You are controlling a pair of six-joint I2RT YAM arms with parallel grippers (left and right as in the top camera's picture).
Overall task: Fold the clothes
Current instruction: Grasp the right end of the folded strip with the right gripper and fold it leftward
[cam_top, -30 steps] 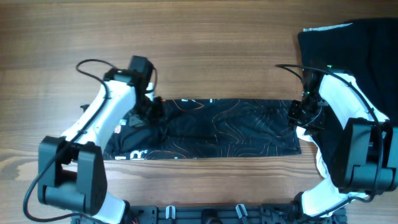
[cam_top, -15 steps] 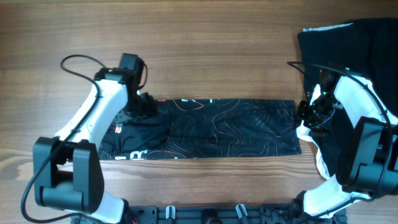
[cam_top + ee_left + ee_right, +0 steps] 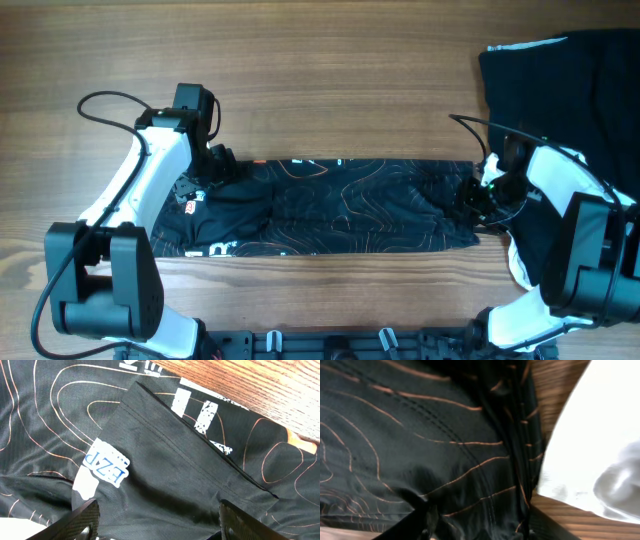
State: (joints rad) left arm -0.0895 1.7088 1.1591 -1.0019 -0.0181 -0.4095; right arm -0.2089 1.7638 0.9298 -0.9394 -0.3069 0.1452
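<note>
Lying as long folded band across middle of wooden table [image 3: 330,80]: black jersey [image 3: 340,205], one arm at each end. Overhead hides finger gaps; wrist views show them. Left gripper [image 3: 157,520] spread wide over blue-and-white logo patch [image 3: 102,467], clamping nothing. Right gripper [image 3: 480,527] also parted, straddling bunched jersey edge. White cloth [image 3: 590,435] just beside. Dark garment pile [image 3: 560,80] in table's far right corner.
</note>
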